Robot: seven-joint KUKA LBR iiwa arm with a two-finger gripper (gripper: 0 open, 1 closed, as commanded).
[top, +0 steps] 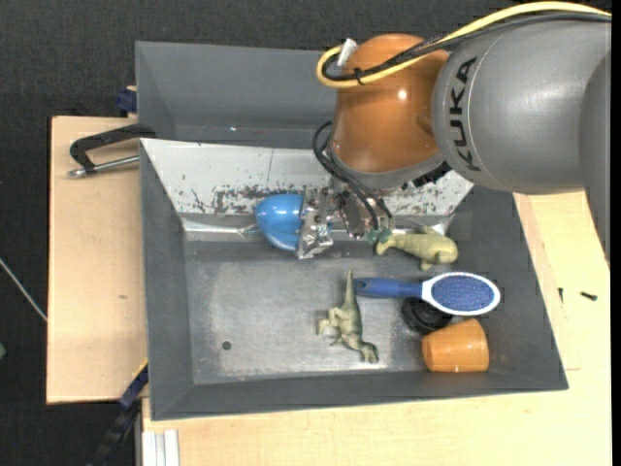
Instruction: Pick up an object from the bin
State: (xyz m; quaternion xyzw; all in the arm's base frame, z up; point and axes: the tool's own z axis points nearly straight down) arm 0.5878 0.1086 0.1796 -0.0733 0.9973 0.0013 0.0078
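One blue egg-shaped toy [278,219] lies just left of your gripper [325,229], mid-frame against the back of the bin [160,280]; open or closed, you can't tell.

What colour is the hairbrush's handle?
The hairbrush handle is blue, clearest in the camera view.

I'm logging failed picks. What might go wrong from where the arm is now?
The end effector is low beside the blue rounded object, whose smooth curve may let it roll or slip away. Both sit close to the bin's back wall, so a scrape there seems possible. The pale toy animal just on the other side could get nudged.
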